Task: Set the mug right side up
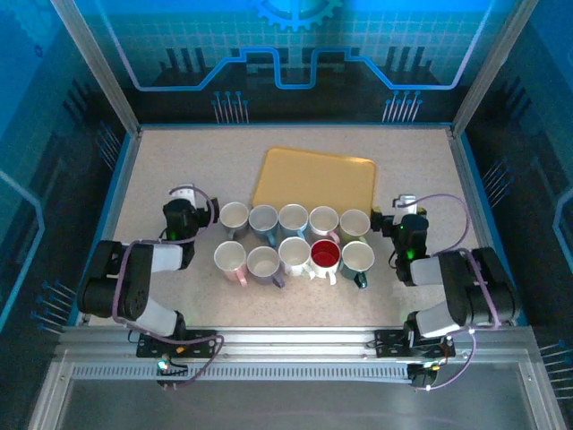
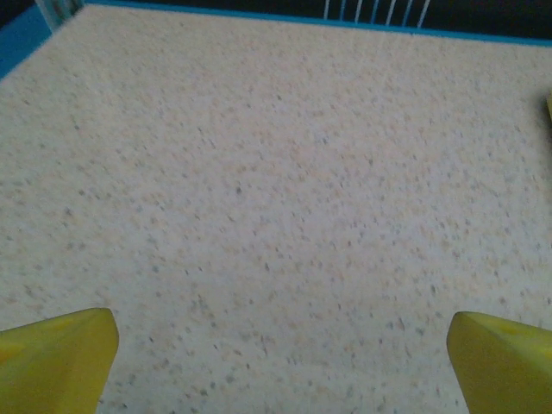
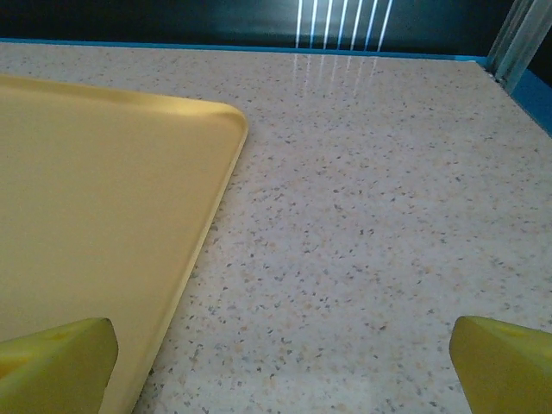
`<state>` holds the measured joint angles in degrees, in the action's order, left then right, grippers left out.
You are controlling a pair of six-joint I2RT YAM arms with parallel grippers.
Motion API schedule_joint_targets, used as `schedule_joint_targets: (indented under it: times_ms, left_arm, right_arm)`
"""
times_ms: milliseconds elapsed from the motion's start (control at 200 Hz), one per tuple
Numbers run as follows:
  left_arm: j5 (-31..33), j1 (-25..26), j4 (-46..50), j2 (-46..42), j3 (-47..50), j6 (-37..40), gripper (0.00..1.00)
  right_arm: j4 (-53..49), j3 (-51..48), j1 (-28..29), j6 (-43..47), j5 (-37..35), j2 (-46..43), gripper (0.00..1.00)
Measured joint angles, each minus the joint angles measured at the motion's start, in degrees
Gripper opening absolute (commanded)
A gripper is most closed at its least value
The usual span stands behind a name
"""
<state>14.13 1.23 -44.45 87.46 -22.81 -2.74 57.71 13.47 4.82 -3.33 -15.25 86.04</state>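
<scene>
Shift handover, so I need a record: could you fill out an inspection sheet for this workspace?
Surface: speckled table, pale and flat.
Job's things: ten mugs in two rows of five between the arms; most show open mouths, an inverted one cannot be told; one red-lined mug.
Clutter: yellow tray behind the mugs.
Grippers: left gripper and right gripper open, holding nothing.
Cables: purple cables looped along both arms.
Surroundings: blue-lit enclosure walls; metal rail at the near edge.

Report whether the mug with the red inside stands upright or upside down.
Upright: the top view looks down into the red mug, its open mouth and red interior facing up.
</scene>
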Motion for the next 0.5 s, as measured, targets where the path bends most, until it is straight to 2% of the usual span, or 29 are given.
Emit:
schedule_joint_targets:
  times_ms: [115,280,500]
  left_arm:
    - [-1.2,0.0,-2.4,1.0,1.2,0.2,0.99]
    - [-0.6,0.4,-8.0,1.0,2.3,0.3,0.99]
    - [0.0,0.4,-8.2,1.0,2.4,0.3,0.99]
  right_arm:
    - [1.5,-0.6,0.0,0.0,0.3,2.2,1.00]
    - [-0.9,4.2,0.0,0.0,0.4,2.1,1.00]
    - [-4.6,7.8,0.0,0.4,0.5,2.1,1.00]
